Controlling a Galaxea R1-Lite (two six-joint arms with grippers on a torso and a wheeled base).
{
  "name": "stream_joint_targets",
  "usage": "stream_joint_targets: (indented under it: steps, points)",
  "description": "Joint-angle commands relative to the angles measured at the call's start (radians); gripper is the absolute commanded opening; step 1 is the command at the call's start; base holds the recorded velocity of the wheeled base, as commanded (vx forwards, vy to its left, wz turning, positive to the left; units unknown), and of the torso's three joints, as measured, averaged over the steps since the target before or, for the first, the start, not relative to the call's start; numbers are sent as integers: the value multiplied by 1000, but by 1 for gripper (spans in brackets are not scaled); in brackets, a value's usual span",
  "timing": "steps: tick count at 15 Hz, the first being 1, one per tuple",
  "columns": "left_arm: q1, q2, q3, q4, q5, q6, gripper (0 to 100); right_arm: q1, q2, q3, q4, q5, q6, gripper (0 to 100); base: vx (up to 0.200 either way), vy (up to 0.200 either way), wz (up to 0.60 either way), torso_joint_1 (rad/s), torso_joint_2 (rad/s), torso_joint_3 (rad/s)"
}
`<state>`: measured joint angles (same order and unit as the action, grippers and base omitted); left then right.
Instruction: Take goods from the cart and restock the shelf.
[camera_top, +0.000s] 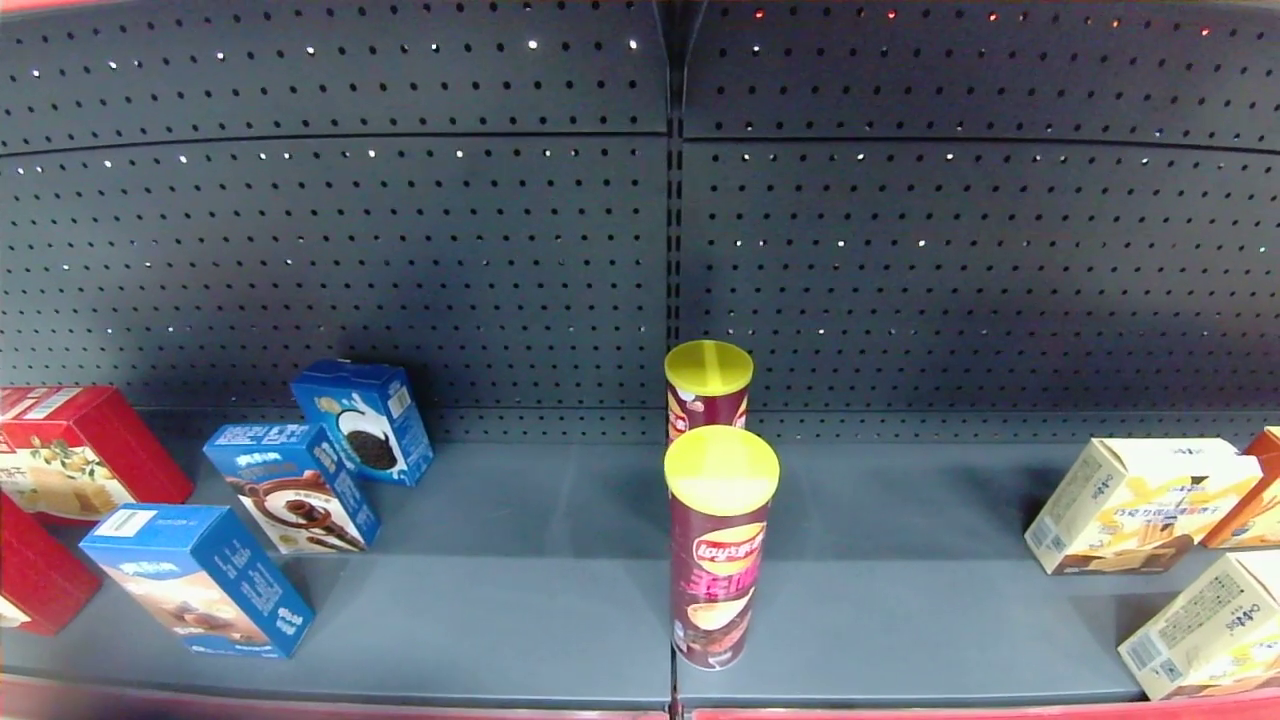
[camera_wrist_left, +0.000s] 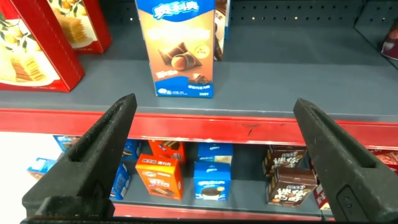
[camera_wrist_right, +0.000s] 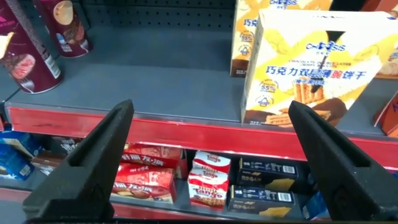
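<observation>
Two maroon chip cans with yellow lids stand upright mid-shelf, one near the front edge, the other behind it; both also show in the right wrist view, the front can and the rear can. My left gripper is open and empty, in front of the shelf's red edge, facing a blue cookie box. My right gripper is open and empty, in front of the red edge near a cream biscuit box.
Blue boxes and red boxes stand on the grey shelf at the left, cream boxes at the right. A pegboard wall backs the shelf. A lower shelf holds several small boxes and more boxes.
</observation>
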<state>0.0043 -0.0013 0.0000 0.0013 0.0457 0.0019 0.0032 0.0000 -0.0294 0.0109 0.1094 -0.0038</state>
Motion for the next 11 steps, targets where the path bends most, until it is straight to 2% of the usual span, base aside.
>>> stream_joint_targets:
  steps: [1,11]
  points:
    - [0,1,0,-1,0,-2,100,-2,0,-1,0,1,-1,100,0,0,0,0,0,0]
    - [0,1,0,-1,3,-3,100,-2,0,0,-2,-8,7,100,0,0,0,0,0,0]
